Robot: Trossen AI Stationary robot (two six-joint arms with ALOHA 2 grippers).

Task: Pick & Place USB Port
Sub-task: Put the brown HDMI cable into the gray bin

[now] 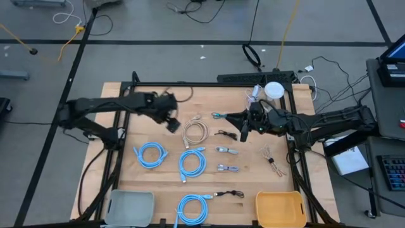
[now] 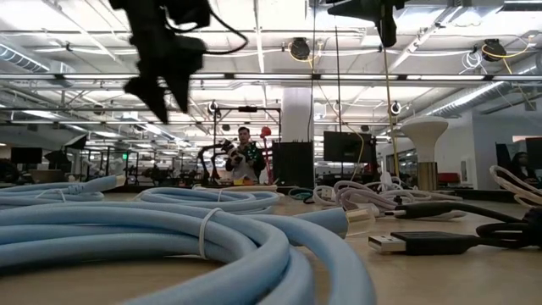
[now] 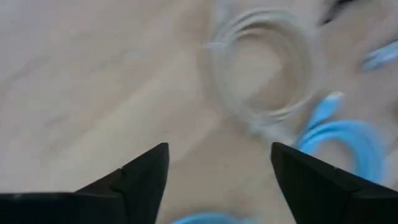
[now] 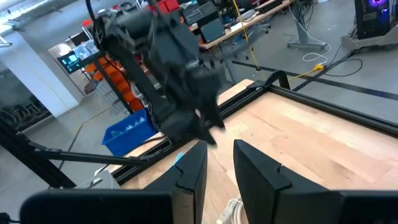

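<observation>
Left claw [image 1: 172, 123] hangs wide open, holding nothing, left of the white cable coil [image 1: 195, 132]. Your coil is probably light and floppy; pinch its bundled loops.

Coiled white USB cable [image 1: 195, 133] mid-table

My left gripper [image 1: 172, 123] hangs above the table [image 1: 120, 95], just left of the white cable coil [image 1: 195, 133]. Three blue cable coils [image 1: 150, 154] lie nearer the front edge. My right gripper [image 1: 243, 132] hovers right of the white coil, beside a black cable [image 1: 224, 133]. The grey bin [image 1: 131, 208] sits front left, the yellow bin [image 1: 280, 209] front right.
</observation>
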